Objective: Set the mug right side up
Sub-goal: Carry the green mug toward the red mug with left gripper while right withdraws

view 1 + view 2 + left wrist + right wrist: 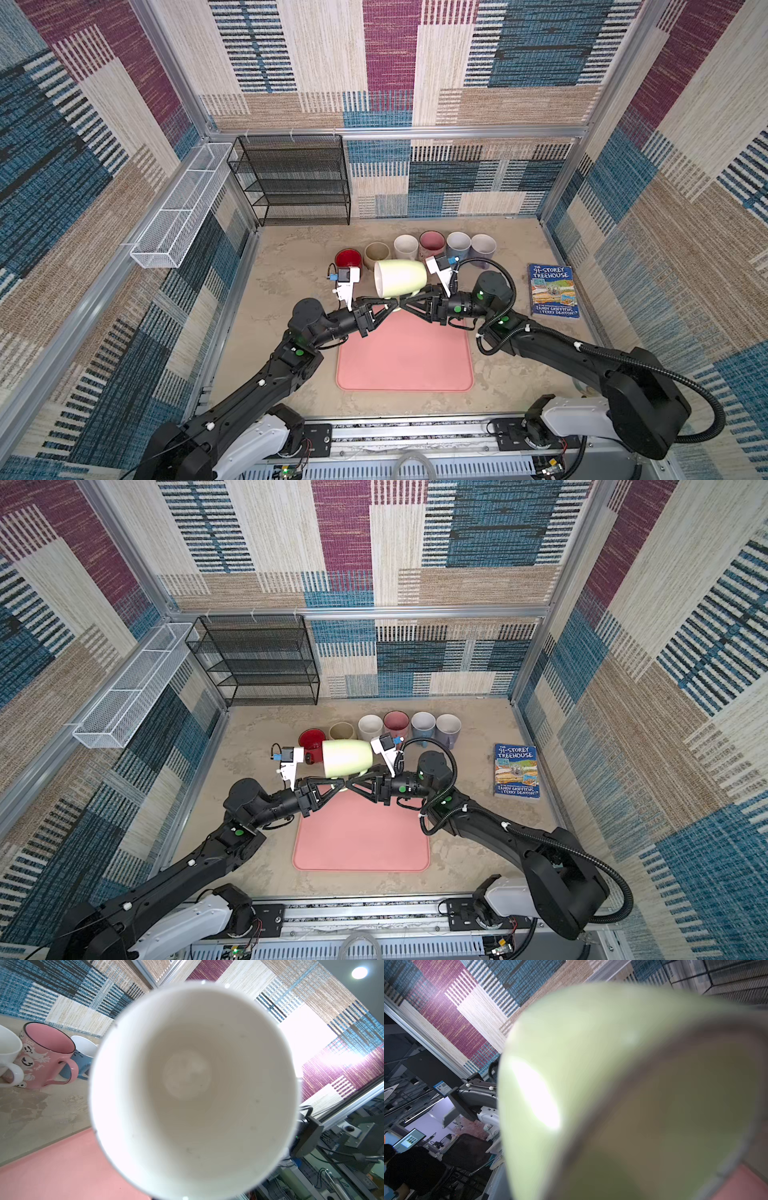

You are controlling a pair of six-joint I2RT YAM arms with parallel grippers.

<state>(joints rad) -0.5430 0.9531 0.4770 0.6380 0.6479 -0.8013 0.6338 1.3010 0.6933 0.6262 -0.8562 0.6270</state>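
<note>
**Inspector:** Bench (291,266) findings?
**Assessor:** Mug (401,277) was aloft on its side over the pink mat's (405,357) far edge, mouth leftward.
**Inspector:** Tools?
**Assessor:** Left tool (392,308) pinched it from below. Right tool (404,306) sat just beside; spread or pressed, I could not tell.

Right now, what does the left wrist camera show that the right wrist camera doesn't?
Only the left wrist view looks inside the pale green mug, white within, and shows the pink ghost mug and a blue mug. Only the right wrist view shows its green outside and base, and the black mesh shelf. Both show that mug and the pink mat.
</note>
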